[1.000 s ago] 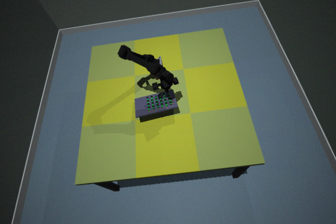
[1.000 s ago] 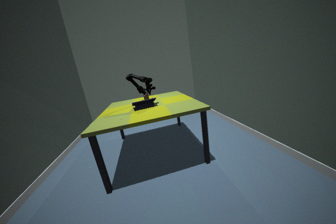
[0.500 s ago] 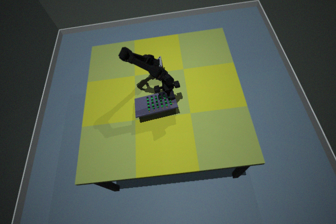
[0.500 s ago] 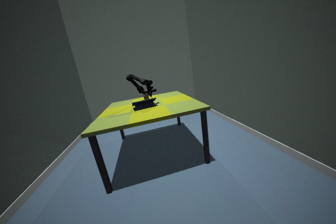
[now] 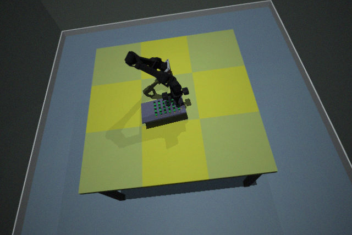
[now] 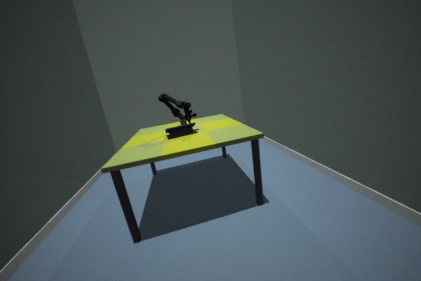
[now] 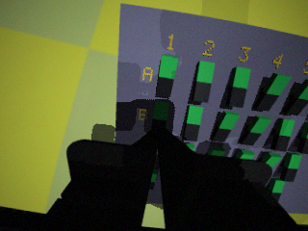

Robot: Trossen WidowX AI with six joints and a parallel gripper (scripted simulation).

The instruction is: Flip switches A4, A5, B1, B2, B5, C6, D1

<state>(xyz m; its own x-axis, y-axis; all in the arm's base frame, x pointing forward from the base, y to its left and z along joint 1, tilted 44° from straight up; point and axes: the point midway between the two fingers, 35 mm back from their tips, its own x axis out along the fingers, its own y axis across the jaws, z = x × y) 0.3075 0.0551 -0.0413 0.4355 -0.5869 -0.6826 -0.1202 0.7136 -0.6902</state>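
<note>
Over the B1 switch, a green-and-black rocker (image 7: pixel 161 111), I have the black jaws (image 5: pixel 178 105) (image 6: pixel 189 122) together, empty. The grey-purple panel (image 5: pixel 148 113) (image 6: pixel 179 128) (image 7: pixel 137 38) lies on the yellow-and-green checkered surface (image 5: pixel 173 152) (image 6: pixel 183 149) (image 7: pixel 48 72). B1 seems the step in hand; next, I should press only its raised end.

matte black six-joint robot arm (image 5: pixel 153 74) (image 6: pixel 172 104), chunky angular links with blocky elbow at ten o'clock in top view, pale plate with dark dots near the base, black parallel-jaw gripper (image 5: pixel 176 102) (image 6: pixel 189 122) (image 7: pixel 158 130), rounded shoulders, tapering fingers
</note>
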